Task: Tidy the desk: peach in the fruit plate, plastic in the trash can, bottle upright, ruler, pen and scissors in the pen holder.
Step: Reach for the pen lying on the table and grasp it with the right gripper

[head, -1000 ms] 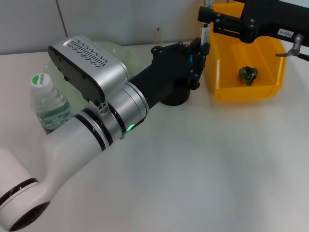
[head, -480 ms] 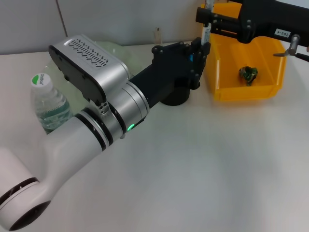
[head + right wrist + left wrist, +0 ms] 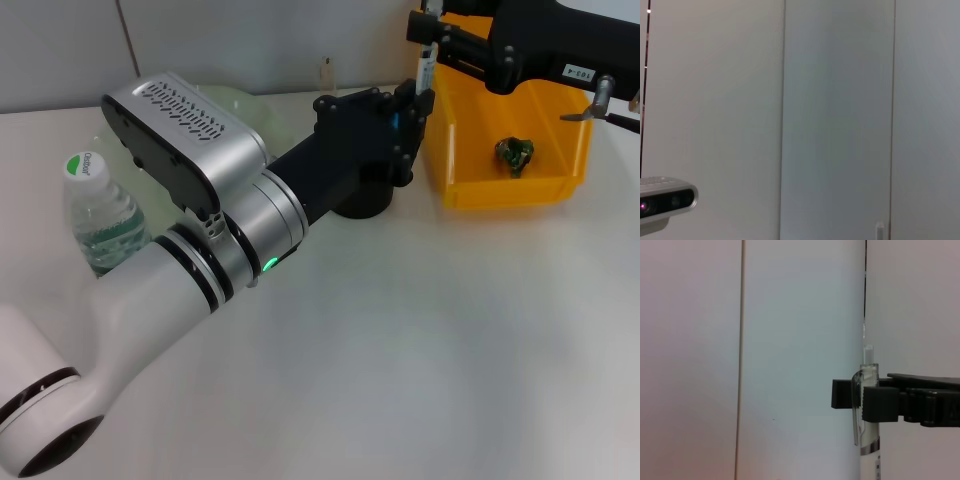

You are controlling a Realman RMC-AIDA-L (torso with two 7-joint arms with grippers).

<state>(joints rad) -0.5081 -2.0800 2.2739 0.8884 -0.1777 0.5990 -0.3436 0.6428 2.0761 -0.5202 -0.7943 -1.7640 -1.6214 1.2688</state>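
The pen [image 3: 424, 68] stands upright in the left gripper, whose jaws are clamped on its lower barrel so you can lower it into the black pen holder [image 3: 362, 200] on the bench [image 3: 430, 330]. Your right gripper hangs beside its upper end; its jaws are partly open. Since the earlier frame the right arm has edged slightly leftward.

Left arm [image 3: 200, 230] blocking the pen holder [image 3: 362, 200], yellow bin [image 3: 510, 190] just beside, bottle [image 3: 100, 215] left, bare desk [image 3: 420, 340] in front

White desk [image 3: 420, 330]: bottle [image 3: 100, 215], yellow bin [image 3: 510, 190].
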